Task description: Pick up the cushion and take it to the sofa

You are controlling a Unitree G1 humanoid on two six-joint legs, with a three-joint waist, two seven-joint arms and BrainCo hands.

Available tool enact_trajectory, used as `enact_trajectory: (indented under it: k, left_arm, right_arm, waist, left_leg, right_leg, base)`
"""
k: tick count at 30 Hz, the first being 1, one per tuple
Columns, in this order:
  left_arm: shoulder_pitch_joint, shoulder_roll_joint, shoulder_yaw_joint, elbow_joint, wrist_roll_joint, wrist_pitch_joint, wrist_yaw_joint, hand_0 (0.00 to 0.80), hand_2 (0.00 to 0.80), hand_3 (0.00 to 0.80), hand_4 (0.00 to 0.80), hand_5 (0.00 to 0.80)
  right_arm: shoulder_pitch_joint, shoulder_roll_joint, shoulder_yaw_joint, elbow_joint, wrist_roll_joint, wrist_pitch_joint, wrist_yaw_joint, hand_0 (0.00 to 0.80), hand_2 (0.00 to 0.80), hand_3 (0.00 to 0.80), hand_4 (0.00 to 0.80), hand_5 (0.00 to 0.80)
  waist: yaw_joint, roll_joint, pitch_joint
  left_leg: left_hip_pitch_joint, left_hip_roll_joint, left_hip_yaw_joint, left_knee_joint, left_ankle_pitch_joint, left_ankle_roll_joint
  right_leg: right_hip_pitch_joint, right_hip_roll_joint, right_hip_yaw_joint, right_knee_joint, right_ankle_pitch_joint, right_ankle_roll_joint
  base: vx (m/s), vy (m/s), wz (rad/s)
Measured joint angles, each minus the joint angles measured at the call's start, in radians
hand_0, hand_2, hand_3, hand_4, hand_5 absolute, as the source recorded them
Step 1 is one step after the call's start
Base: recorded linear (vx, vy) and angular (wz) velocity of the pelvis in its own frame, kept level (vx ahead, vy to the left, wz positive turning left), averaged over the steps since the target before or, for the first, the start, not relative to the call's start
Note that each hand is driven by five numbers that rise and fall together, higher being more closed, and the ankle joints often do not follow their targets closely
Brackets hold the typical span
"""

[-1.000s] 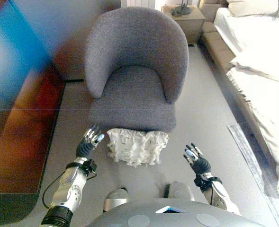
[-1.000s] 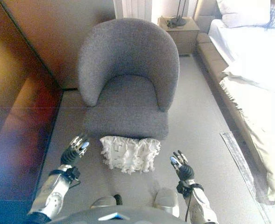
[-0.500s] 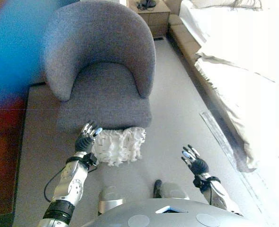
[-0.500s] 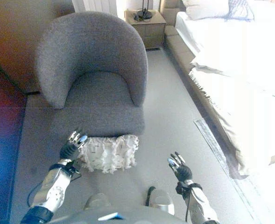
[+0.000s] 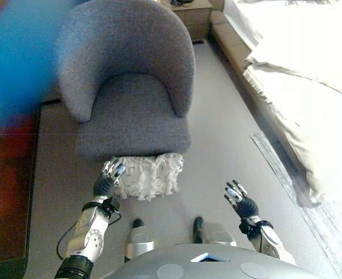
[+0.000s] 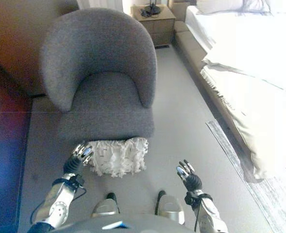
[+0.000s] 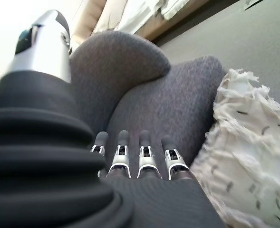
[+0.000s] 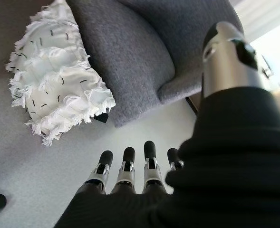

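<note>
A white fringed cushion (image 5: 148, 176) leans on the floor against the front of a grey armchair (image 5: 131, 110). It also shows in the left wrist view (image 7: 246, 156) and the right wrist view (image 8: 59, 95). My left hand (image 5: 108, 181) is open, just left of the cushion's left edge, fingers pointing at the chair. My right hand (image 5: 240, 202) is open and empty over the floor, well to the right of the cushion. The armchair shows in the right eye view (image 6: 101, 73) too.
A bed with white bedding (image 5: 310, 75) runs along the right side. A wooden nightstand (image 6: 157, 17) stands behind the armchair. A dark wooden panel (image 6: 2, 136) lines the left side. A rug edge (image 5: 287, 168) lies on the grey floor at right.
The camera has shifted, so the whole scene sits differently. My left hand has come closer to the cushion's left edge. My right hand stays open, apart from the cushion.
</note>
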Motion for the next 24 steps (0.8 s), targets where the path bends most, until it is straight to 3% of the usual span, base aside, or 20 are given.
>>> enact_trajectory:
  k: [3, 6, 8, 11, 13, 15, 17, 18, 20, 22, 24]
  left_arm:
    - [-0.015, -0.004, -0.001, 0.0, -0.01, -0.008, -0.001, 0.0, 0.0, 0.0, 0.0, 0.0]
    - [-0.03, -0.004, -0.004, 0.0, -0.01, -0.017, -0.008, 0.0, 0.0, 0.0, 0.0, 0.0]
    - [-0.026, -0.005, -0.012, 0.0, -0.009, -0.015, -0.009, 0.0, 0.0, 0.0, 0.0, 0.0]
    - [-0.012, 0.008, 0.007, -0.006, -0.008, -0.015, -0.006, 0.0, 0.0, 0.0, 0.0, 0.0]
    - [-0.018, 0.02, 0.011, -0.005, -0.006, -0.009, -0.006, 0.0, 0.0, 0.0, 0.0, 0.0]
    - [-0.016, 0.02, 0.008, 0.0, 0.015, 0.006, -0.009, 0.0, 0.0, 0.0, 0.0, 0.0]
    - [-0.014, 0.021, 0.008, 0.0, 0.034, 0.021, -0.011, 0.0, 0.0, 0.0, 0.0, 0.0]
    - [-0.014, 0.023, 0.008, 0.0, 0.04, 0.023, -0.015, 0.0, 0.0, 0.0, 0.0, 0.0]
    - [-0.008, 0.046, 0.017, -0.003, 0.039, 0.024, -0.019, 0.0, 0.0, 0.0, 0.0, 0.0]
    - [0.005, 0.063, 0.035, -0.005, 0.039, 0.025, -0.019, 0.0, 0.0, 0.0, 0.0, 0.0]
    - [0.009, 0.066, 0.041, -0.004, 0.038, 0.025, -0.012, 0.0, 0.0, 0.0, 0.0, 0.0]
  right_arm:
    - [0.002, 0.0, -0.003, -0.001, -0.005, 0.0, 0.003, 0.0, 0.0, 0.0, 0.0, 0.0]
    - [-0.022, -0.003, 0.006, -0.002, -0.004, 0.001, -0.009, 0.0, 0.0, 0.0, 0.0, 0.0]
    - [-0.047, -0.022, -0.008, -0.007, 0.001, 0.018, -0.029, 0.0, 0.0, 0.0, 0.0, 0.0]
    - [-0.046, -0.014, 0.0, -0.038, -0.014, 0.03, -0.027, 0.0, 0.0, 0.0, 0.0, 0.0]
    - [-0.056, 0.012, 0.005, -0.032, -0.019, 0.034, -0.031, 0.0, 0.0, 0.0, 0.0, 0.0]
    - [-0.062, 0.043, 0.007, -0.034, -0.019, 0.034, -0.039, 0.0, 0.0, 0.0, 0.0, 0.0]
    - [-0.059, 0.06, 0.013, -0.035, -0.02, 0.034, -0.044, 0.0, 0.0, 0.0, 0.0, 0.0]
    - [-0.052, 0.06, 0.013, -0.035, -0.021, 0.033, -0.047, 0.0, 0.0, 0.0, 0.0, 0.0]
    - [-0.026, 0.063, 0.015, -0.032, -0.022, 0.032, -0.048, 0.0, 0.0, 0.0, 0.0, 0.0]
    - [-0.007, 0.061, 0.009, -0.032, -0.022, 0.032, -0.048, 0.0, 0.0, 0.0, 0.0, 0.0]
    - [0.003, 0.061, 0.009, -0.031, -0.021, 0.032, -0.047, 0.0, 0.0, 0.0, 0.0, 0.0]
  waist:
    - [0.002, 0.018, -0.007]
    - [0.006, 0.008, -0.004]
    - [0.009, 0.03, -0.011]
    - [0.016, 0.004, -0.037]
    - [0.031, -0.02, -0.036]
    - [0.033, -0.022, -0.033]
    - [0.03, -0.013, -0.024]
    - [0.03, -0.004, -0.025]
    - [0.032, -0.005, -0.038]
    - [0.027, -0.008, -0.04]
    - [0.029, -0.014, -0.043]
  left_leg:
    - [0.006, -0.007, -0.017, 0.012, -0.009, 0.006]
    - [-0.052, -0.022, -0.068, 0.095, -0.048, 0.014]
    - [-0.058, -0.043, -0.091, 0.066, -0.035, 0.016]
    - [-0.061, -0.106, -0.061, 0.067, -0.05, 0.059]
    - [-0.062, -0.132, -0.04, 0.078, -0.063, 0.076]
    - [-0.067, -0.159, -0.041, 0.112, -0.094, 0.102]
    - [-0.04, -0.174, -0.042, 0.107, -0.11, 0.126]
    - [-0.02, -0.178, -0.036, 0.093, -0.114, 0.134]
    - [0.0, -0.189, -0.013, 0.063, -0.108, 0.158]
    - [0.012, -0.19, -0.004, 0.054, -0.096, 0.162]
    - [0.009, -0.186, 0.016, 0.04, -0.093, 0.165]
  right_leg:
    - [0.029, -0.006, 0.004, -0.02, 0.004, 0.005]
    - [0.059, -0.032, 0.01, -0.043, -0.002, 0.005]
    - [0.054, -0.061, 0.017, -0.01, -0.033, 0.043]
    - [0.046, -0.142, 0.002, 0.023, -0.052, 0.068]
    - [0.016, -0.169, -0.017, 0.077, -0.032, 0.088]
    - [-0.055, -0.193, -0.016, 0.223, -0.018, 0.069]
    - [-0.115, -0.228, -0.011, 0.37, 0.037, 0.013]
    - [-0.132, -0.237, -0.011, 0.397, 0.08, 0.004]
    - [-0.165, -0.253, -0.01, 0.44, 0.085, 0.006]
    - [-0.163, -0.236, -0.019, 0.38, 0.073, 0.025]
    - [-0.152, -0.214, -0.016, 0.204, 0.072, 0.061]
  base:
    - [0.319, 0.274, -0.01]
    - [0.306, 0.246, 0.17]
    - [0.374, 0.298, 0.02]
    - [0.23, 0.224, 0.05]
    - [0.291, 0.321, -0.05]
    - [0.272, 0.312, -0.09]
    - [0.194, 0.199, -0.02]
    - [0.199, 0.065, -0.08]
    - [0.167, -0.05, -0.14]
    - [0.179, -0.154, -0.14]
    - [0.233, -0.186, -0.31]
